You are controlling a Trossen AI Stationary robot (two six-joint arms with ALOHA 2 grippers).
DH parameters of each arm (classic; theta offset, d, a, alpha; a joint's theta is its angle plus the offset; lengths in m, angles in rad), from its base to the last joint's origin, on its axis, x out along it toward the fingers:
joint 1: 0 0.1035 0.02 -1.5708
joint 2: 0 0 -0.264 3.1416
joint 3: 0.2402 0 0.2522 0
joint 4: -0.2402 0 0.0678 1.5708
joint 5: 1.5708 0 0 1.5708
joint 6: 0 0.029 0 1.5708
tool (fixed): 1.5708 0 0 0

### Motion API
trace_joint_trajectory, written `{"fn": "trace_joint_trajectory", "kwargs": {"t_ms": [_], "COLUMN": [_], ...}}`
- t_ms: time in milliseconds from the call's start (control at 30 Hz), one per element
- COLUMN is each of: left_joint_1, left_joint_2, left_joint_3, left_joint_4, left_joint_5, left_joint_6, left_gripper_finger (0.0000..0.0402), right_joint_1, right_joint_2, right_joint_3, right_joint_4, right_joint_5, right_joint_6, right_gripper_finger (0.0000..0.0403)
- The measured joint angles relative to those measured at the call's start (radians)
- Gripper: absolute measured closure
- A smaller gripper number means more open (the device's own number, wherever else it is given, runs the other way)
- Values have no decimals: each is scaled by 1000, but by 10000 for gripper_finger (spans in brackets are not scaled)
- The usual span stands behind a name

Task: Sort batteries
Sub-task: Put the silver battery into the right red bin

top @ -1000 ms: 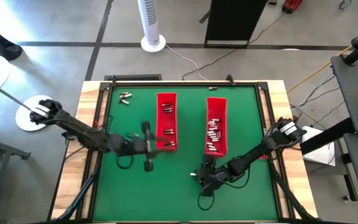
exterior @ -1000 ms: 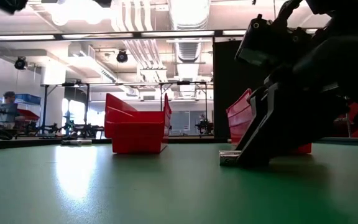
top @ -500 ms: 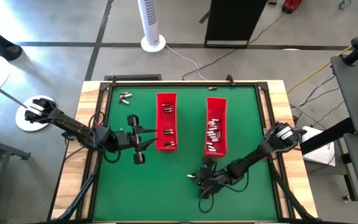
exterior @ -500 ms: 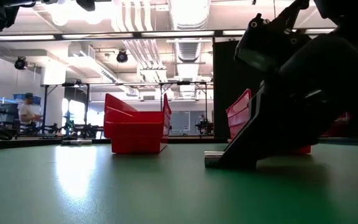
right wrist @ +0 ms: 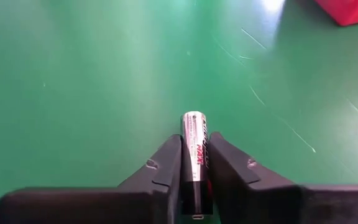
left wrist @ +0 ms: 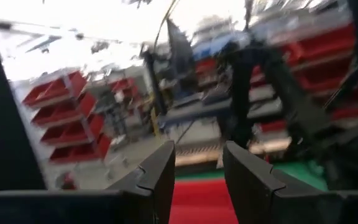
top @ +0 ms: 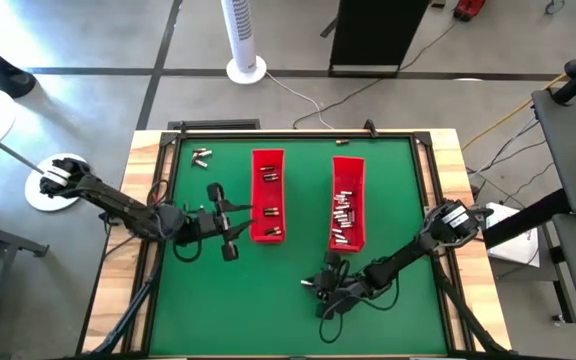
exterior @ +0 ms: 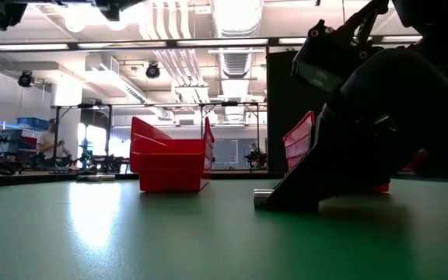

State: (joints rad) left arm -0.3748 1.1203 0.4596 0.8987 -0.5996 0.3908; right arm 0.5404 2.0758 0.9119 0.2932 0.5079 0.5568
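Observation:
A silvery battery [right wrist: 194, 146] lies on the green mat near the table's front, and my right gripper [top: 315, 284] is shut on it. More batteries lie in the right red tray [top: 347, 205], a few in the left red tray [top: 268, 195], and a few loose ones [top: 201, 156] lie on the mat at the far left. My left gripper [top: 234, 226] hovers open just left of the left tray, pointing level at it, with nothing between its fingers [left wrist: 160, 171]. My right gripper pinches the battery's rear part [right wrist: 194, 174] between its two fingers. The fingers slant down from the table's right side and lie along the battery. Its free end [exterior: 261, 199] sticks out ahead of the fingertips, low on the mat.
The two long red trays stand side by side in the middle of the mat. A raised dark frame [top: 288, 133] borders the mat. Bare mat lies in front of the trays and at the left [top: 218, 300].
My right gripper has sunk toward the mat and shifted a little toward the table's left edge, and the battery's end has slid along with it. My left gripper has drawn back from the left tray toward the left edge and turned.

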Motion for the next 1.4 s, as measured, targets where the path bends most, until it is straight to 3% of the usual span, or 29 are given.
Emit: {"fn": "trace_joint_trajectory", "kwargs": {"t_ms": [233,533,600,800,900,1233,1400], "left_joint_1": [0,-13,-13,-12,-12,-12,-12], "left_joint_2": [34,30,21,21,21,22,22], "left_joint_3": [99,135,134,118,105,102,101], "left_joint_4": [-218,-220,-219,-230,-237,-262,-272], "left_joint_5": [-18,-13,-54,-319,-382,-413,-413], "left_joint_6": [-35,3,3,-6,-6,20,20], "left_gripper_finger": [285,285,285,285,285,285,285], "right_joint_1": [-5,-24,-31,-58,-84,-141,-141], "right_joint_2": [-33,-138,-156,-218,-242,-299,-298], "right_joint_3": [-1,-1,-2,-5,-6,122,261], "right_joint_4": [-22,-145,-166,-225,-237,-437,-705], "right_joint_5": [-39,-58,-76,-110,-115,-98,-83], "right_joint_6": [-91,-170,-180,-267,-307,-444,-482], "right_gripper_finger": [360,355,355,360,360,359,358]}}
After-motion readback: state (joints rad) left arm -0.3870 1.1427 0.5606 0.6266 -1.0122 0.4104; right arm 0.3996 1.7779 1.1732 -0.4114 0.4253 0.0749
